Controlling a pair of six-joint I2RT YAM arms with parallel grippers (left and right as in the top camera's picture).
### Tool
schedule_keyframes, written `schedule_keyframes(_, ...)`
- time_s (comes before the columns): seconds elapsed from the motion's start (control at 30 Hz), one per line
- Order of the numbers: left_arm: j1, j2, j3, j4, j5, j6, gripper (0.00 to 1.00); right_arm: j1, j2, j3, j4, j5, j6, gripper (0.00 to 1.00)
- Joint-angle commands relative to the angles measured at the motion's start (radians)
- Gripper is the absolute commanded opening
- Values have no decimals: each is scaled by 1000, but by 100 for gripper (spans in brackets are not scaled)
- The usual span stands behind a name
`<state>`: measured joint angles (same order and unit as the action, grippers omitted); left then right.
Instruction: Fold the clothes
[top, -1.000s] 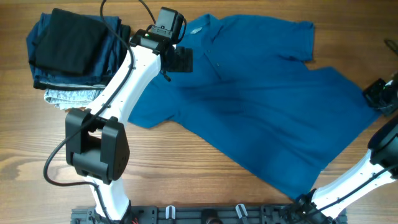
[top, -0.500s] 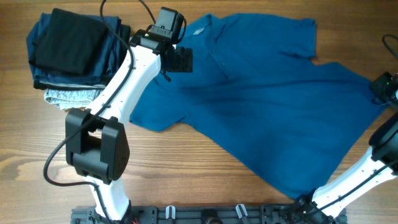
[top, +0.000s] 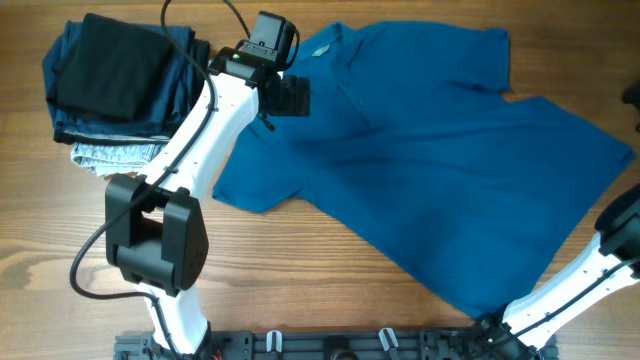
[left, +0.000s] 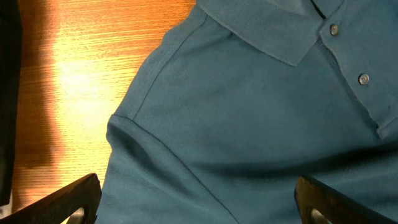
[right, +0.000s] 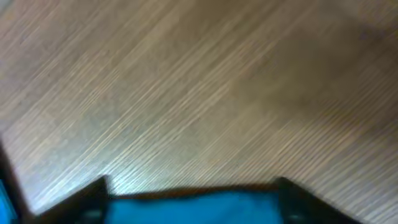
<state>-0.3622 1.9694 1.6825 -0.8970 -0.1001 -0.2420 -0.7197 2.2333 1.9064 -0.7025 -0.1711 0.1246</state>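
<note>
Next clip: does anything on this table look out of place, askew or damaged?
Nothing is spilled or damaged. The blue shirt lies slanted across the table rather than square, with one sleeve rumpled and creases below the collar.

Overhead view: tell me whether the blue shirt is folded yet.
No, the blue shirt lies spread open across the table, both sleeves out.

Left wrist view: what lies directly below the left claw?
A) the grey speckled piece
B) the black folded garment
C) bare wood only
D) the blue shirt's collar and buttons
D: between the wide-apart fingers of the left claw lies the blue shirt, with its collar and two buttons showing.
</note>
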Motion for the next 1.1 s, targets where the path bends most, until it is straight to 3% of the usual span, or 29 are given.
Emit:
schedule_keyframes(0.0,0,7,0,2,-2,2,100,7,-31,20,-70,-37,60,99)
schedule_keyframes(0.23,0,7,0,5,-2,2,100,7,-31,20,-109,-37,245,100)
schedule_keyframes(0.57,0,7,0,182,5,3,100,7,-31,19,-109,-37,245,100)
schedule_keyframes(0.6,0,7,1,220,14,28,91,7,-31,20,-109,-37,245,100)
schedule_keyframes(0.67,0,7,10,264,48,71,61,7,-31,19,-109,-37,245,100)
schedule_keyframes(0.73,1,7,15,291,50,71,45,7,-31,19,-109,-37,245,100)
schedule_keyframes(0.97,23,48,21,471,58,78,41,7,-31,19,-109,-37,245,99)
schedule_keyframes(1.07,24,112,20,503,58,85,27,7,-31,19,-109,-37,245,99)
